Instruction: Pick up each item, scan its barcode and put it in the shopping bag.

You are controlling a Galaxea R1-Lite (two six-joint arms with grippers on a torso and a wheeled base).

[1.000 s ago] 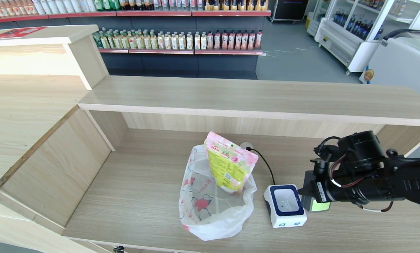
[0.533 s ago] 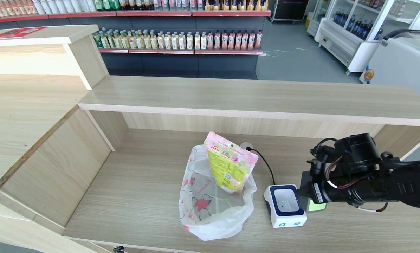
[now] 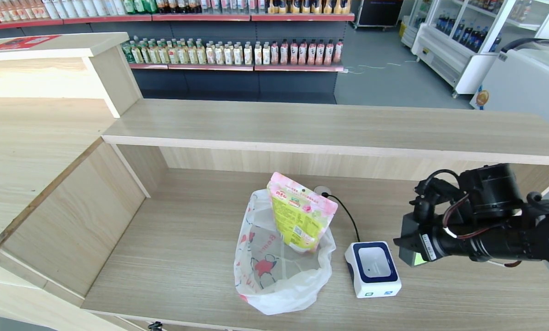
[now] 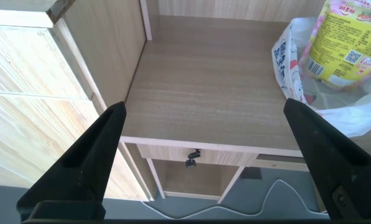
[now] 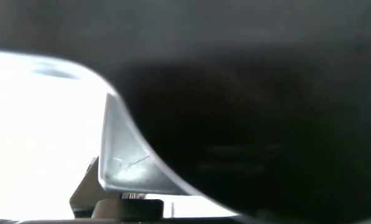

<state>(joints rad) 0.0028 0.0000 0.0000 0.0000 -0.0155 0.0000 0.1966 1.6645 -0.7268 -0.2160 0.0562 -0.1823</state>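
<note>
- Lifting away to the barcode scanner's (image 3: 373,269) 3 o'clock, our right gripper (image 3: 412,255) stays clamped on the green item (image 3: 420,260).
- We judge it scanned; the shopping bag (image 3: 279,280) at the scanner's 9 o'clock comes next.
- Our left gripper (image 4: 205,106) has its fingers apart.

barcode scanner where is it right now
In the head view the barcode scanner sits on the lower counter, just to the robot's right of the shopping bag; the right gripper holds a green item beside its right edge.
</note>
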